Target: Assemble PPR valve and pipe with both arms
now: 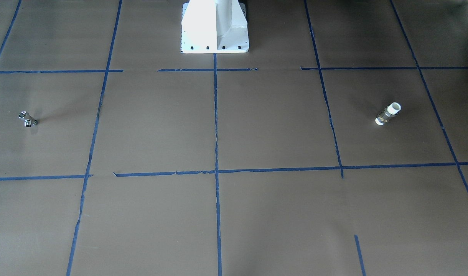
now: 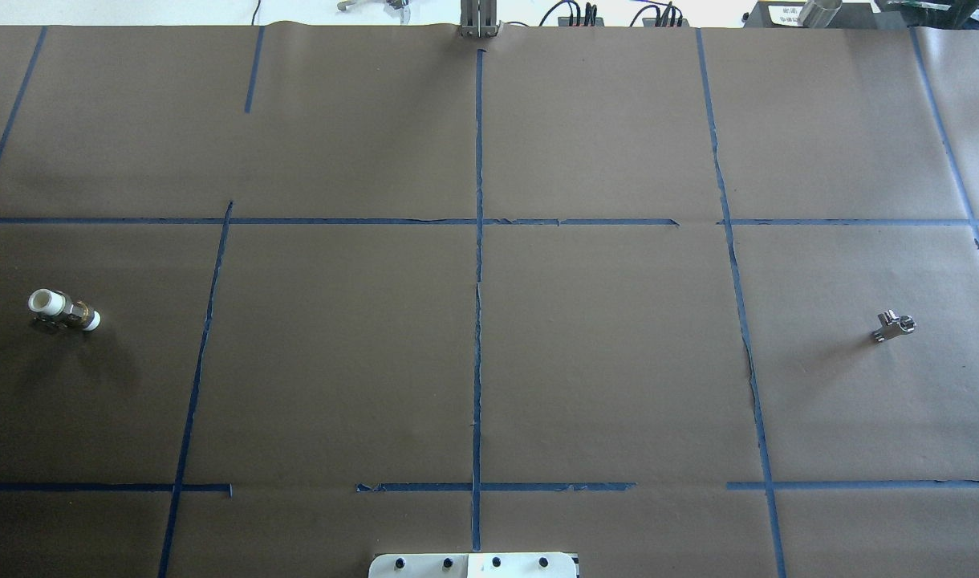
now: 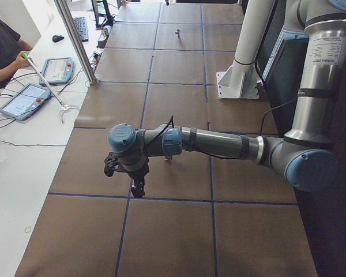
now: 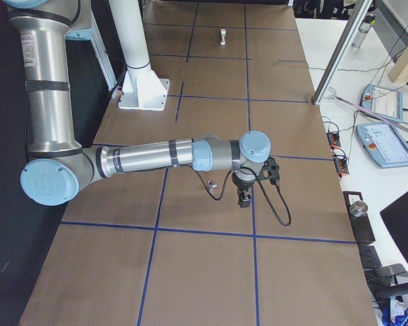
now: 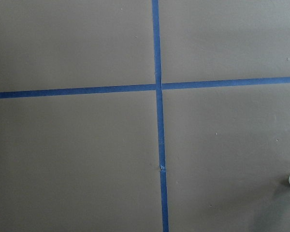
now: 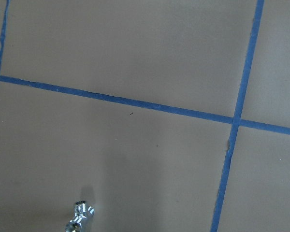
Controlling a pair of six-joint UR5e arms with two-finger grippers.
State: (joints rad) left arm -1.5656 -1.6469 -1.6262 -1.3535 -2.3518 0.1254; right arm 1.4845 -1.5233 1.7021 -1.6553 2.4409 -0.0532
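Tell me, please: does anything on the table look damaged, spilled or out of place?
Nothing is spilled. Only the blue tape grid looks worn: its edges are ragged and several lines have gaps. The white-ended fitting and the small metal fitting lie far apart, with no visible damage.

silver arms, blue joint caps, black cables

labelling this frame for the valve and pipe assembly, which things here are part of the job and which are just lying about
Job: white-ended PPR piece; small chrome fitting; left arm; right arm.
Lying about: teach pendants; keyboard; mouse; metal cup.
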